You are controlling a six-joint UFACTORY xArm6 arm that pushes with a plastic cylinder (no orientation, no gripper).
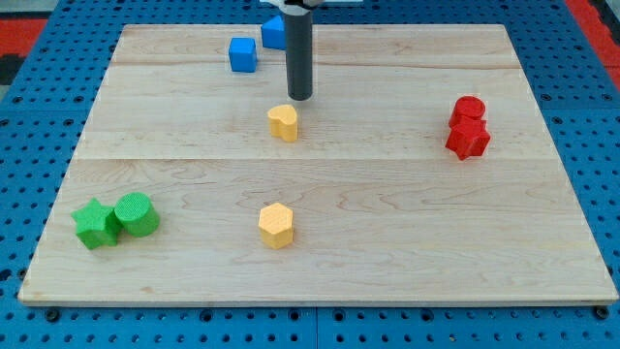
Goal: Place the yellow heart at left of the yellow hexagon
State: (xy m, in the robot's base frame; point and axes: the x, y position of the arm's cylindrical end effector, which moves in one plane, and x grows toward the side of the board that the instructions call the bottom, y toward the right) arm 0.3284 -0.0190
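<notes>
The yellow heart (pixel 283 122) lies on the wooden board above the middle. The yellow hexagon (pixel 276 225) lies below it, toward the view's bottom, almost straight under the heart. My tip (pixel 300 97) is the lower end of a dark upright rod, just above and slightly right of the heart, with a small gap between them.
A blue cube (pixel 242 54) and a second blue block (pixel 274 32), partly hidden behind the rod, sit at the top. Two red blocks (pixel 468 127) touch each other at the right. A green star (pixel 96 224) and a green cylinder (pixel 137 214) touch at the bottom left. The board's edges (pixel 320 296) border blue pegboard.
</notes>
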